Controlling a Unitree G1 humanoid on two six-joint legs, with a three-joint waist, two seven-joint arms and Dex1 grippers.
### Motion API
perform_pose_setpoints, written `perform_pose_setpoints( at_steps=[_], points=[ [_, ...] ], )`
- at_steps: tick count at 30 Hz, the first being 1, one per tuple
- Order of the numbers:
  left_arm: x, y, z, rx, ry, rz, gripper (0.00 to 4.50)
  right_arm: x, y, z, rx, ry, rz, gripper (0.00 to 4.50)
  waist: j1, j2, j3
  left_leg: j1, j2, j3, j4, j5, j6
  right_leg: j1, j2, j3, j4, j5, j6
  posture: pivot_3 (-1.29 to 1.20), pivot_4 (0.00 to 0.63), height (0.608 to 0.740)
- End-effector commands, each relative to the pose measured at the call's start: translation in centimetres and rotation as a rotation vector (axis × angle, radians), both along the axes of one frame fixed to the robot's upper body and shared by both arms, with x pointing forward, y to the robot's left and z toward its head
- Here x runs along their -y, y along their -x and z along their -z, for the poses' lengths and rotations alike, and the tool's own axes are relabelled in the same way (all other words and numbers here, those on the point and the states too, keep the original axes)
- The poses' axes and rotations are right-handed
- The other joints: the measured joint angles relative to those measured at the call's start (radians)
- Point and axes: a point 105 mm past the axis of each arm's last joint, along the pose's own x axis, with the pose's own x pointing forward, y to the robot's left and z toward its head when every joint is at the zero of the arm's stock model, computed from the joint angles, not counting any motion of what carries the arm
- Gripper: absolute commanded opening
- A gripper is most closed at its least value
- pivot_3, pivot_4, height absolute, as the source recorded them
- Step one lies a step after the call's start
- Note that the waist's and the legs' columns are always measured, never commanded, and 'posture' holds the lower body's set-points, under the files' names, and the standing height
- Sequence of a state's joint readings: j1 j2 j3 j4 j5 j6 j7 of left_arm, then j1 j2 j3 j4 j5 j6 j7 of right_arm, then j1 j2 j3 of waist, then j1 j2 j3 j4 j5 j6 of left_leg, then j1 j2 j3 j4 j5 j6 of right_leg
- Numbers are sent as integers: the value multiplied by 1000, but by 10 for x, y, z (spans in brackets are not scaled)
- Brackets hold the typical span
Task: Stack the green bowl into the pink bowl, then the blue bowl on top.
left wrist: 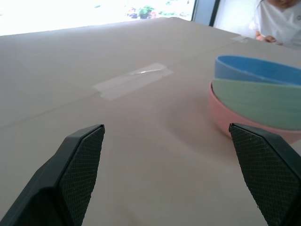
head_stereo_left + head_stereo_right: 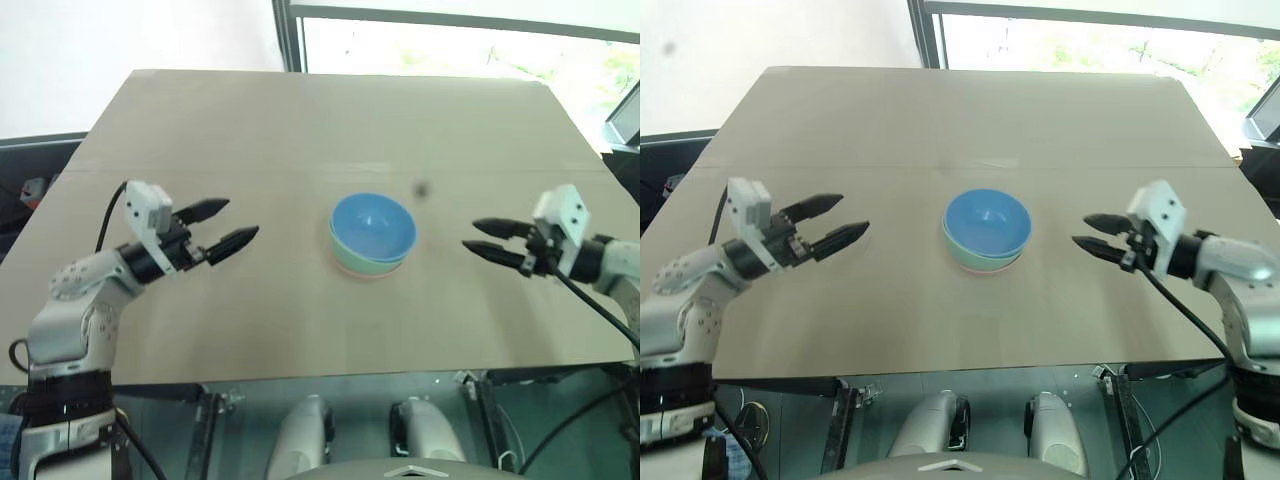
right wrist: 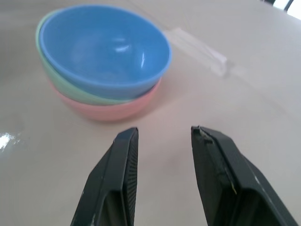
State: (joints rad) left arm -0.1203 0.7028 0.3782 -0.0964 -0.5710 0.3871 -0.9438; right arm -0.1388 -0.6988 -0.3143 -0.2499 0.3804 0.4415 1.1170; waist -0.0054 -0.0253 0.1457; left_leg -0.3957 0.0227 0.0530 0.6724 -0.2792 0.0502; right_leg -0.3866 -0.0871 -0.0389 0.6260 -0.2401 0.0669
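All three bowls stand nested at the middle of the table: the blue bowl on top, the green bowl under it, the pink bowl at the bottom. My left gripper hovers open to the stack's left, fingers pointing toward it, holding nothing. My right gripper hovers to the stack's right, also pointing at it, its fingers apart with nothing between them.
A strip of clear tape lies across the tan tabletop behind the bowls. A person in white sits past the table's edge in the left wrist view. Windows stand beyond the far edge.
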Motion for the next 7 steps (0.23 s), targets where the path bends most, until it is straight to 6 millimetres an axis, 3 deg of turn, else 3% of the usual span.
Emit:
perform_pose_setpoints(
  at_steps=[1, 7],
  points=[
    [-3, 10, -17, 79, -25, -24, 4500, 23, 6, -8, 110, -14, 1, 1857, 0, 0, 0, 2, 0, 0, 0, 0, 0, 2, 0, 0, 0, 0, 0, 0, 150, 740],
    [0, 14, -22, 112, -21, -35, 4500, 33, 10, 0, 131, -49, -15, 1857, 1, 1, 0, 9, 0, -1, -1, 0, 0, 9, -1, 0, 0, 0, -1, 0, 150, 740]
  ],
)
